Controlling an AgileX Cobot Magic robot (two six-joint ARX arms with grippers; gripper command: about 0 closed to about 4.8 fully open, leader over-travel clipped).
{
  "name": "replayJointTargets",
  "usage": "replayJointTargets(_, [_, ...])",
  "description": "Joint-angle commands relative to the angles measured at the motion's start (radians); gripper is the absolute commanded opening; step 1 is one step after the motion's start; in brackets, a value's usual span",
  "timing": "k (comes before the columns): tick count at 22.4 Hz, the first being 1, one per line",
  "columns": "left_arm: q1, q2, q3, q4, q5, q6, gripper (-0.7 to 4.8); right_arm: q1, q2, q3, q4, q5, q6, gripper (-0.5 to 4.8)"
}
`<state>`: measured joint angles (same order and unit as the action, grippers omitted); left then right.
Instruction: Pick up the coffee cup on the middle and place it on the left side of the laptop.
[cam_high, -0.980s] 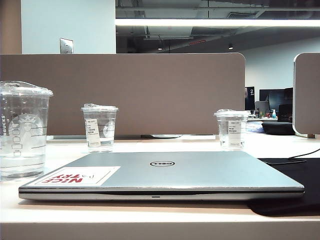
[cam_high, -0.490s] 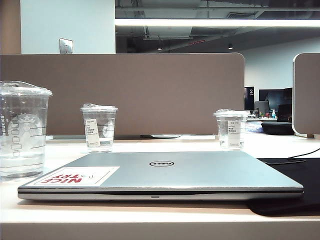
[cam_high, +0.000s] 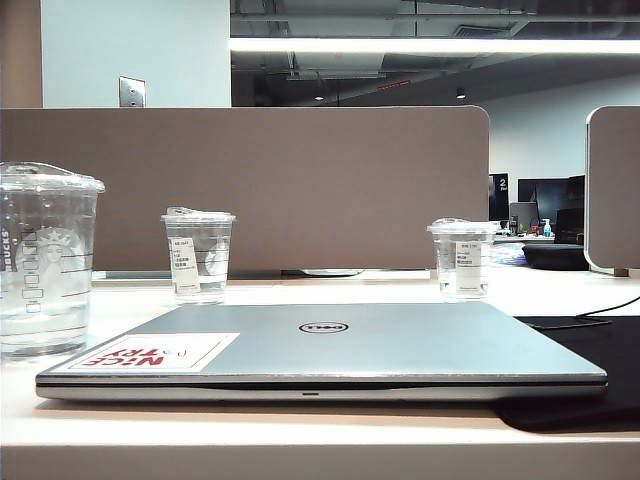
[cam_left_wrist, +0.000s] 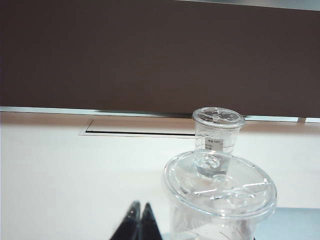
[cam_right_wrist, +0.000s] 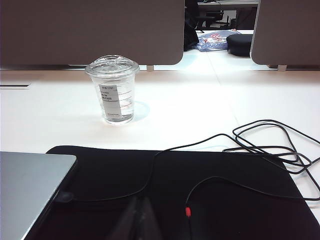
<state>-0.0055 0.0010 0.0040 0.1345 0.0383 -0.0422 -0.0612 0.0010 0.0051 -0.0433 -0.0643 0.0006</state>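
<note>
- The tall clear plastic coffee cup (cam_high: 45, 262) with its domed lid and faint siren logo stands upright on the white table (cam_high: 300, 292), just beside the left edge of the laptop.
- The thin silver-grey laptop (cam_high: 330, 350) lies closed, a red-lettered white sticker (cam_high: 150, 352) near the cup.
- The left gripper (cam_left_wrist: 138, 221) sits close to the cup, its dark fingers almost together.
- The right gripper (cam_right_wrist: 141, 216) hangs over the black mat (cam_right_wrist: 240, 200), fingers together.
- Two shorter labelled clear cups (cam_high: 198, 255) (cam_high: 464, 258) stand well behind the laptop.
</note>
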Motion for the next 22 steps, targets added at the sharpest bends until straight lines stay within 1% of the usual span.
replayJointTargets(1, [-0.002, 0.000, 0.003, 0.009, 0.012, -0.001, -0.04, 0.000, -0.002, -0.004, 0.017, -0.002, -0.001, -0.05])
replayJointTargets(22, [-0.001, 0.000, 0.003, 0.008, 0.018, 0.001, -0.04, 0.002, -0.002, -0.004, 0.017, -0.002, -0.001, -0.05])
